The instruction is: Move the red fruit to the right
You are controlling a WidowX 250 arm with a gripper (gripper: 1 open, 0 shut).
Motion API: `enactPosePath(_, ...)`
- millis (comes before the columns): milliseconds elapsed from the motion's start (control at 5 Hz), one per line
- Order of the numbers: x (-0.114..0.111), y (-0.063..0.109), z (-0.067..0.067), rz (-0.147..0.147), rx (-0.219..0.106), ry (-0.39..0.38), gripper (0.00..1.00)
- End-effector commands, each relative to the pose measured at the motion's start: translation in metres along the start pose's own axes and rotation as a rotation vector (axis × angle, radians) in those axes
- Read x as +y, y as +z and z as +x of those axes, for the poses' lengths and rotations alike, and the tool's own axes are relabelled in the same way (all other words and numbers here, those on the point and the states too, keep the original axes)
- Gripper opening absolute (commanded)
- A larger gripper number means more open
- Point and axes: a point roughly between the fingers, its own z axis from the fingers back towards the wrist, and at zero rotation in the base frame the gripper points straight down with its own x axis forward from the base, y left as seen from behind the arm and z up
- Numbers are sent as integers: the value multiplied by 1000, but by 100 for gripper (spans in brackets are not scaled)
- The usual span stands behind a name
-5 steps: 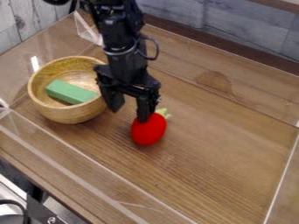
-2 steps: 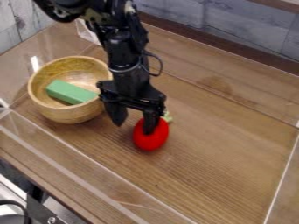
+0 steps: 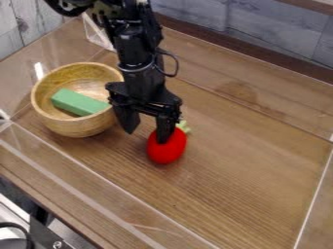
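Item: red fruit [image 3: 166,148], on table [image 3: 247,156], right of bowl [image 3: 43,101]. Gripper [image 3: 147,128], one: jaws apart, close by fruit; grip none, we judge. Outstanding, our reckoning: rightward shift.

Arm and end effector [image 3: 146,119] slightly higher, red fruit [image 3: 166,147] shifted slightly
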Motion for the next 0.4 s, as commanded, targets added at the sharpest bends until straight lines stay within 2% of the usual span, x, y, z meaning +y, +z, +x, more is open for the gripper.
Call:
enactPosePath(0,-4,0,9,15,-43,24,0)
enactPosePath(200,-10,-4,12,26,-49,52,0)
